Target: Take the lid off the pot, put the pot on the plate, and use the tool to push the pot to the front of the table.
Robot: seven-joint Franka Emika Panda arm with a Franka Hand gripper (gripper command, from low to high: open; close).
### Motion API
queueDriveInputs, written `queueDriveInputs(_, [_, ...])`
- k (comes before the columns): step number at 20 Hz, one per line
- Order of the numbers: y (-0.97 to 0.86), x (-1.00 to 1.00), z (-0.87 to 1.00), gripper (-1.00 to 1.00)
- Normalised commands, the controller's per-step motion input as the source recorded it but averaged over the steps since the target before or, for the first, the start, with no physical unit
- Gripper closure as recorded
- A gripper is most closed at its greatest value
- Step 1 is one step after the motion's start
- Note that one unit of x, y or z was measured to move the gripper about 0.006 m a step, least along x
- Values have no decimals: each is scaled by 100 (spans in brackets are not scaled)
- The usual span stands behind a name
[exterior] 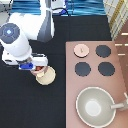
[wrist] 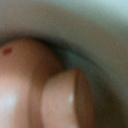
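Matt black table [exterior: 30,107], glossy grey sink [exterior: 95,106], smooth plastic-looking pot [wrist: 30,85].

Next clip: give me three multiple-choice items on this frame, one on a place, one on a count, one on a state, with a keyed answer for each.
1. Where does the lid lie?
A. on the brown stove panel, at a corner where no burner shows
B. inside the grey sink
C. on the plate

2. How many black burners show uncovered?
A. one
B. three
C. five

3. How does the pot stand?
A. lidded, on the stove
B. uncovered, at the plate, under the gripper
C. inside the grey sink

Answers:
1 A: the pinkish disc sits on the panel's fourth spot.
2 B: three black discs show.
3 B: its reddish inside shows at the gripper, over the plate.
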Motion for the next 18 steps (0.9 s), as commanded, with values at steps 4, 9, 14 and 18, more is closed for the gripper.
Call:
queueDriveInputs(4, [14, 1, -45, 100])
queueDriveInputs(9, [14, 4, -42, 100])
queueDriveInputs(14, [10, 19, -34, 100])
queueDriveInputs(18, [3, 24, -23, 100])
